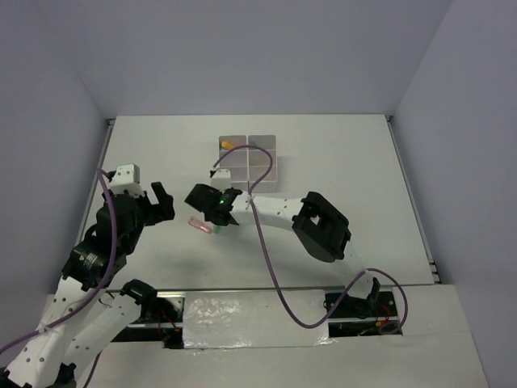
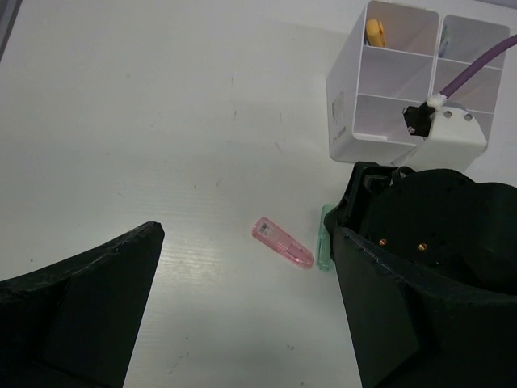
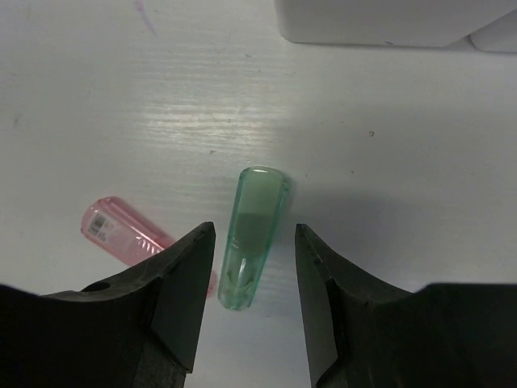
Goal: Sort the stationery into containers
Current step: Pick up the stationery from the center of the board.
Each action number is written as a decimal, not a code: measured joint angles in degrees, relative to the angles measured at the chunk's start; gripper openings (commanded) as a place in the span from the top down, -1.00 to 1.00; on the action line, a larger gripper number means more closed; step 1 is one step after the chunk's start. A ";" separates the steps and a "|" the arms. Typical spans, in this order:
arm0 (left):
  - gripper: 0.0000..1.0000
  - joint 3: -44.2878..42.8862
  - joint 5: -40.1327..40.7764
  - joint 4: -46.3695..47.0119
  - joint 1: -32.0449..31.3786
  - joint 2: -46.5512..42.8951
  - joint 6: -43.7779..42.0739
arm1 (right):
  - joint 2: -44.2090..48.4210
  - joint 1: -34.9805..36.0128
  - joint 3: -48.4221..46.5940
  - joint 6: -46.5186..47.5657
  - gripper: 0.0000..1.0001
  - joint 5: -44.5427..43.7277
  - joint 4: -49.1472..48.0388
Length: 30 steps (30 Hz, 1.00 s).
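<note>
Right jaws released, fingers [image 3: 182,291] spread either side of the green marker [image 3: 254,238]. Its near end sits between them with a sliver of table [image 3: 388,186] showing on each side, so no clamp on it. Marker lies flat, rounded end pointing toward the containers [image 1: 262,166]

Pink marker [image 3: 117,229] lies flat on the table just beside the green one, on its left in the right wrist view, and angled to it. Its near tip shows past one finger, right beside the green one, but can't tell whether the two markers touch

Right arm [image 1: 279,212] reaches across the table from the right, wrist down low over both markers. Its purple cable [image 1: 258,153] loops over the container block

Containers: white compartment block on the table just beyond the markers, near row partly covered by the right arm in the top view. Small orange item [image 2: 376,32] sits in the far-left compartment. A pale green item sits in the far-right one, and the other compartments look empty where they show

Left jaws released too, fingers [image 2: 81,315] wide apart with nothing between them. Left wrist view looks across bare table to the pink marker and a strip of the green one showing at the edge of the right arm's wrist

Left arm [image 1: 113,226] sits at the left side of the table, its jaws near the markers but apart from them and from the right arm
</note>
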State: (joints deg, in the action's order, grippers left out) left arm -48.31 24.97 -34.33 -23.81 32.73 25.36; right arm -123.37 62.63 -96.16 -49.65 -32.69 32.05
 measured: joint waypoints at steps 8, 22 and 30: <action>-0.99 0.00 -0.83 0.07 0.00 -1.66 -0.13 | -1.57 -0.52 1.66 -0.46 -0.10 2.91 -0.20; -0.99 0.00 -0.83 0.07 0.00 -1.75 -0.09 | -0.15 -0.63 6.75 0.39 0.61 4.79 -5.22; -0.99 0.52 -7.52 1.57 0.00 -0.33 3.93 | 14.91 -0.68 31.58 8.28 0.81 9.86 -23.54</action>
State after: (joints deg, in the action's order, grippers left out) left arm -47.79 17.45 -32.75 -23.81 32.40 29.30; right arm -108.47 61.95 -64.58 -41.36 -22.83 8.51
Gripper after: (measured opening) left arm 0.993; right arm 0.352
